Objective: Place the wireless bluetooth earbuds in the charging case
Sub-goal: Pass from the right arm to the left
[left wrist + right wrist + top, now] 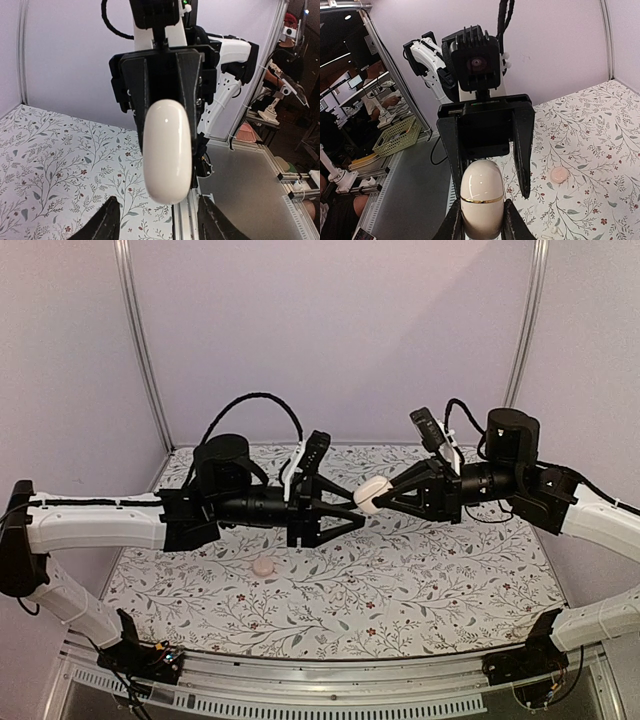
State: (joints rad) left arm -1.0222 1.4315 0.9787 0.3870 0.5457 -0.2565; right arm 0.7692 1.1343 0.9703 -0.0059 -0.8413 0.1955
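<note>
Lilac walls (pixel 330 340) and a flower-print table (pixel 450 580) from above; the right gripper (pixel 380 498) clamps the charging case (pixel 370 488) in mid-air at centre; the left gripper (pixel 360 511) faces it; the wireless bluetooth earbuds (pixel 263 566) lie on the table, on the left arm's side.

Left wrist: the closed case fills the middle; the left fingers (pixel 107 222) are spread wide, clear of it.

Right wrist: the right fingers (pixel 454 222) pinch the case's sides; the earbuds lie on the table beyond.
</note>
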